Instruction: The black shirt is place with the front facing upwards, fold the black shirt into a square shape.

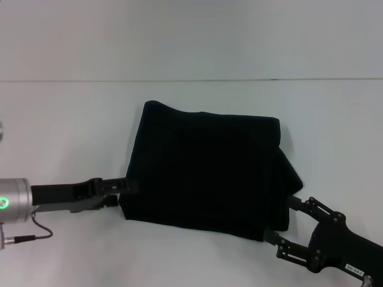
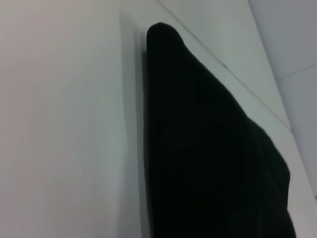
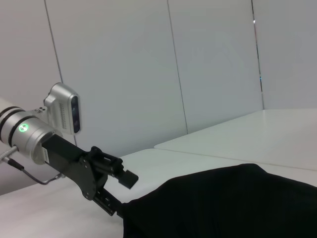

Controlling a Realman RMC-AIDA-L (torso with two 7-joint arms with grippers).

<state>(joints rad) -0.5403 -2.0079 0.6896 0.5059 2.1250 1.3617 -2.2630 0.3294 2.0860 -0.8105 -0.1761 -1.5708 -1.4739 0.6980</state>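
The black shirt lies folded into a rough square in the middle of the white table. Only plain black cloth shows; the print and neck tag are hidden. It also shows in the left wrist view and in the right wrist view. My left gripper is at the shirt's left edge near its front left corner. In the right wrist view, the left gripper is open, with one finger against the cloth edge and the other clear above it. My right gripper is open, with its fingers spread around the shirt's front right corner.
The table's far edge meets a white wall behind the shirt. A cable hangs from the left arm near the table's front left.
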